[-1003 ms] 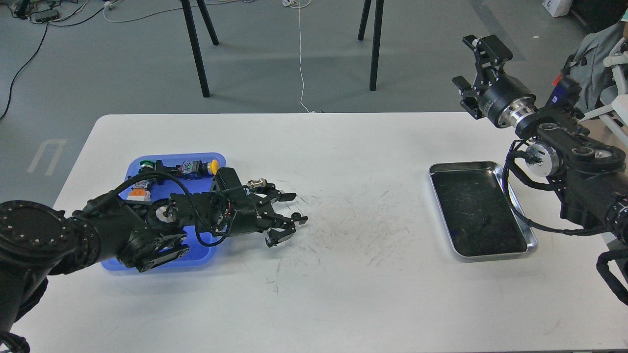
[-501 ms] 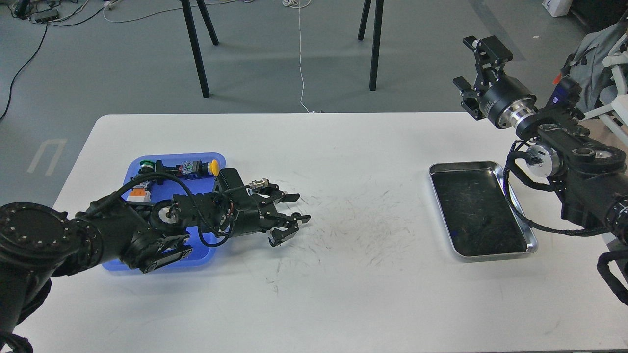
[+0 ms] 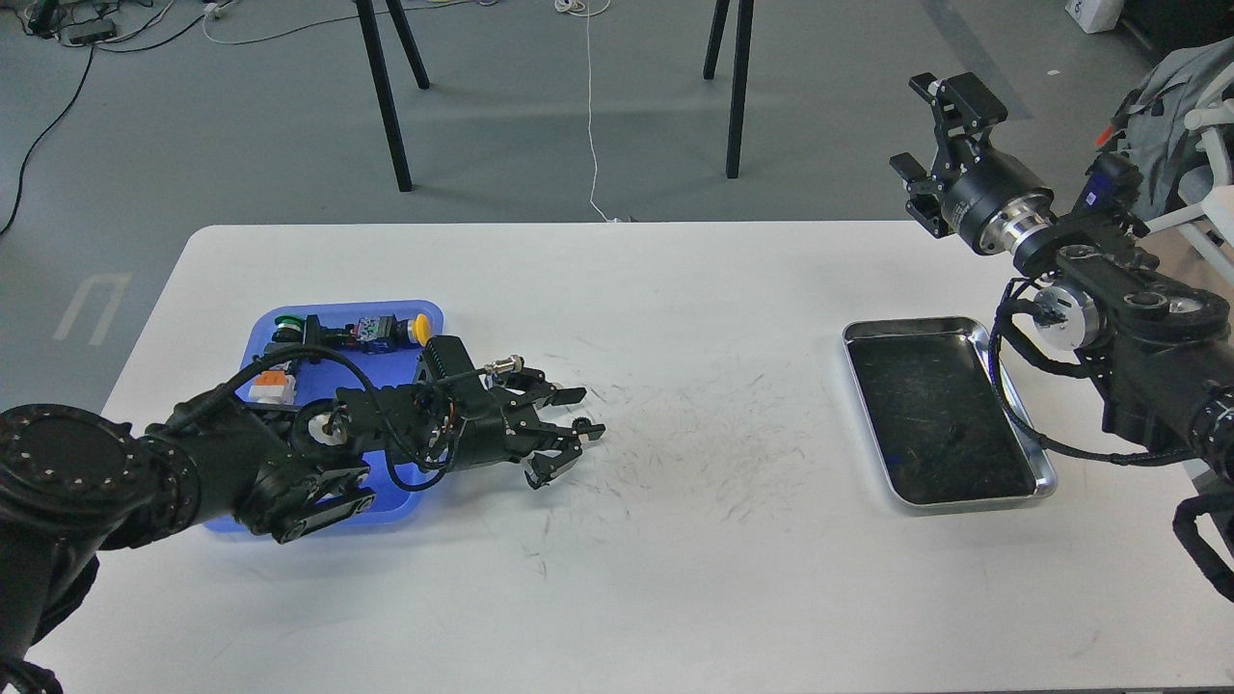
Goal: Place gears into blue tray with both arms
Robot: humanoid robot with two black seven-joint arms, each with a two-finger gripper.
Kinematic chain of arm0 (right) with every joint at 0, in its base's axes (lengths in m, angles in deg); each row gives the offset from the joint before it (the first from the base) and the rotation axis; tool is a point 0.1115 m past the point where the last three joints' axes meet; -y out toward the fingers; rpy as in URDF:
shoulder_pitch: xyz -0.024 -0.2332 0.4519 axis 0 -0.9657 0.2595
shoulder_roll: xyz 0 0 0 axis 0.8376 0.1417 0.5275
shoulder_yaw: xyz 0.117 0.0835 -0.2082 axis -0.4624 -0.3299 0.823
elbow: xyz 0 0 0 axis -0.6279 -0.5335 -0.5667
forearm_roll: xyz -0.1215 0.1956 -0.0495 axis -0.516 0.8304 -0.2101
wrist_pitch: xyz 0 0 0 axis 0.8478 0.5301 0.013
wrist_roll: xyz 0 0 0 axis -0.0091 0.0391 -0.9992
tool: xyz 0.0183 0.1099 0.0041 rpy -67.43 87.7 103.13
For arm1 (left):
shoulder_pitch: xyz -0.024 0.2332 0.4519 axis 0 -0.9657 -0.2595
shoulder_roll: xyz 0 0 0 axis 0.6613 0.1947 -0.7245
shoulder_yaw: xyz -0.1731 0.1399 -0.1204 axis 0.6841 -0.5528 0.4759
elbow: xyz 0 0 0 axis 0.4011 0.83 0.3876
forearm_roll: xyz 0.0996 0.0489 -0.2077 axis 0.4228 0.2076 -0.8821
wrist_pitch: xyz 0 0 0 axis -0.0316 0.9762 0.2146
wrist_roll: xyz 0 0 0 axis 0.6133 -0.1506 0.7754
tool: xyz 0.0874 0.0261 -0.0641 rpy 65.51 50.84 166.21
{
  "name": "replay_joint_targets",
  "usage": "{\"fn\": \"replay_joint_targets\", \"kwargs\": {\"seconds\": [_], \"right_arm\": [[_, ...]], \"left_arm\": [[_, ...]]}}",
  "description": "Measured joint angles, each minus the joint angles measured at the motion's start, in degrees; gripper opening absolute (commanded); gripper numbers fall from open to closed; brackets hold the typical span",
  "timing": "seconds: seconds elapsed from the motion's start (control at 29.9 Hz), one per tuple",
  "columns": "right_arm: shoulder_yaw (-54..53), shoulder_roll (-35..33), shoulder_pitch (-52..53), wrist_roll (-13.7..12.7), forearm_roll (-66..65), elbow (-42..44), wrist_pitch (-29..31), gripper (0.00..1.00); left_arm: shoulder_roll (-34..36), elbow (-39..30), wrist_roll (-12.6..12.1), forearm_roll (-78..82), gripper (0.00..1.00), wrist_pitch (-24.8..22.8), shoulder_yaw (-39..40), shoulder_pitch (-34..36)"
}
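Note:
The blue tray [image 3: 439,318] lies at the table's left, largely covered by my left arm. My left gripper [image 3: 567,431] reaches out of it to the right, low over the white table, open. One small black gear [image 3: 581,424] sits between its spread fingers; I cannot tell whether a finger touches it. My right gripper [image 3: 937,133] is held high beyond the table's far right corner, open and empty.
In the blue tray lie a green-capped button [image 3: 286,322], a yellow-capped part [image 3: 420,330] and an orange-and-white connector [image 3: 270,385]. A shiny silver tray [image 3: 906,324] sits at the right, below my right arm. Black stand legs rise from the floor behind the table.
My left gripper has shifted only slightly, its upper finger dropping a little toward the gear. The right arm has barely moved.

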Motion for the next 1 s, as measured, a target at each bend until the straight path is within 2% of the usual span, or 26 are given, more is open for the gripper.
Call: {"fn": "replay_joint_targets", "kwargs": {"seconds": [0.3,0.6,1.0], "right_arm": [[0.0,-0.1,0.0,0.0,-0.1,0.0,0.0,0.98],[0.0,0.0,0.1,0.0,-0.2,0.0,0.0,0.98],[0.1,0.0,0.1,0.0,-0.3,0.0,0.0,0.98]], "left_arm": [[0.3,-3.0,0.0,-5.6,0.69,0.0,1.0,-0.9],[0.7,-3.1,0.0,-5.1,0.6,0.0,0.6,-0.5],[0.5,-0.9,0.0,-4.7,0.57,0.0,0.4,0.1]]}}
